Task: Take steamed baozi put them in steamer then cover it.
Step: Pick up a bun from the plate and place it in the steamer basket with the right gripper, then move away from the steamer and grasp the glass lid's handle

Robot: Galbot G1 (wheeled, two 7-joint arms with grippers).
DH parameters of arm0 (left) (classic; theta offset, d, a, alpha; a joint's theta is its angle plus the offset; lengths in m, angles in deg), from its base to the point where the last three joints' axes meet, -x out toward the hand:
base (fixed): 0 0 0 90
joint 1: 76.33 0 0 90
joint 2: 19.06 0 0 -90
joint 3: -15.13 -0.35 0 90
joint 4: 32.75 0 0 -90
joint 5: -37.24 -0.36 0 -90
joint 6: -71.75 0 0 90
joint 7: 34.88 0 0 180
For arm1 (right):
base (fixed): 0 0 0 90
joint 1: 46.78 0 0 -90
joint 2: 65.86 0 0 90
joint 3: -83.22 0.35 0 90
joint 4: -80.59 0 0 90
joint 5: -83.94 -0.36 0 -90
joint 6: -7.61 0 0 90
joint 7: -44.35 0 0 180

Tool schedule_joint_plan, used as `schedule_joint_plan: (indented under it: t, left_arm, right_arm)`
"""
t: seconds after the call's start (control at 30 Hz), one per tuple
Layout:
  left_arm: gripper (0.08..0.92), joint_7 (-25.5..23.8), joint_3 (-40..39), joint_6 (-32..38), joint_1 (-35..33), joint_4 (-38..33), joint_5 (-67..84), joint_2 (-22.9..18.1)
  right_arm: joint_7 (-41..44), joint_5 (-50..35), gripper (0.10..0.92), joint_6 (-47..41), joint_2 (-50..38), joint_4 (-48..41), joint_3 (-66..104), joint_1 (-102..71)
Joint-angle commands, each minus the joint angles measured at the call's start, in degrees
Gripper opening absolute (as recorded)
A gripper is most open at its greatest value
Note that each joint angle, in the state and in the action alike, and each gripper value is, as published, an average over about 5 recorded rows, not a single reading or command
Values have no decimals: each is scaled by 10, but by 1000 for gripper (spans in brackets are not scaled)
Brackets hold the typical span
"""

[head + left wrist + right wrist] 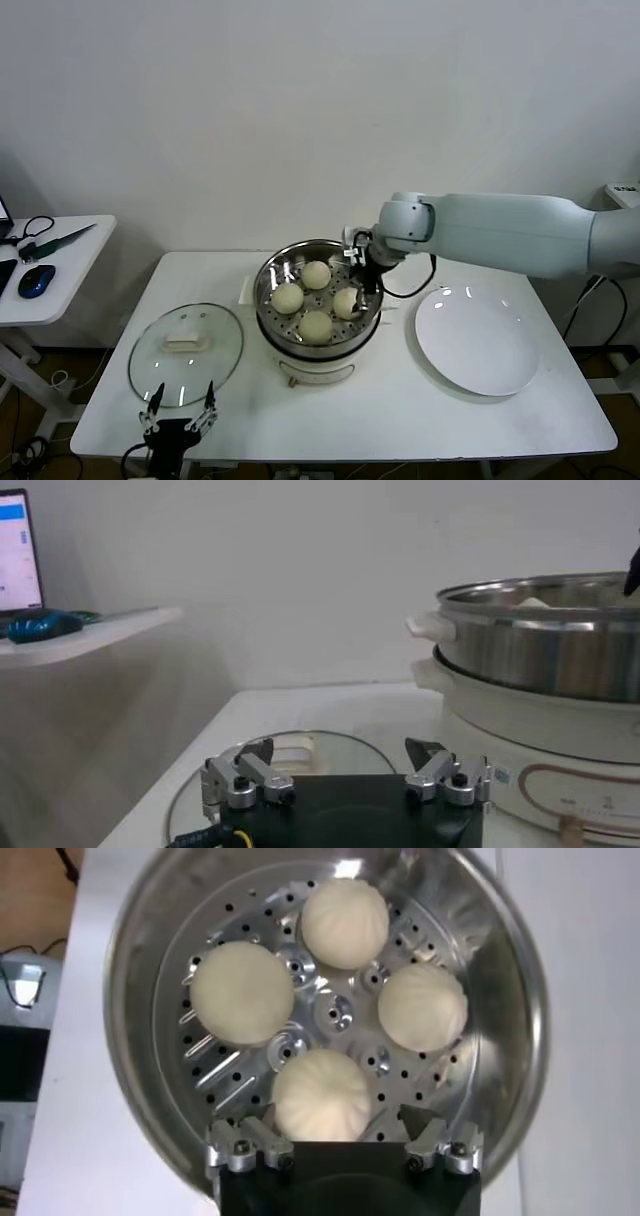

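Note:
The steamer (266, 282) stands mid-table, its steel pot on a cream base. Several steamed baozi lie on its perforated tray (335, 1008). My right gripper (362, 285) hangs over the pot's right side. In the right wrist view the right gripper (333, 1120) is open, its fingers apart on either side of the nearest baozi (322, 1095), which rests on the tray. The cover (186, 352) lies flat on the table left of the steamer. My left gripper (180, 412) waits open at the table's front edge, just before the cover (300, 742).
A white plate (477, 340) lies right of the steamer. A side table (55, 265) with a mouse and cables stands at the far left. The steamer's side (540, 650) rises close to the left gripper (343, 748).

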Motion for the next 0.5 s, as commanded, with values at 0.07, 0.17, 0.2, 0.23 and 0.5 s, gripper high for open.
schedule_joint_plan:
  t: [0.07,0.17,0.2,0.23,0.5]
  left_arm:
    - [823,7,-1,-7,0,-2,2,0]
    - [823,15,-2,-6,-4,-8,10,0]
    - [823,18,-3,-4,-5,-9,13,0]
    - [823,21,-2,-4,-7,-11,16,1]
    - [823,20,0,-8,-6,-20,13,9]
  right_arm:
    - [45,-23,822,48,-52,-5,9,75]
    - [-12,-37,823,22,-101,-20,87,40]
    - [-43,-39,823,17,-121,-23,128,15]
    - [-77,-37,823,13,-143,-24,173,-15]
    - [-273,-17,823,44,-278,19,528,-306]
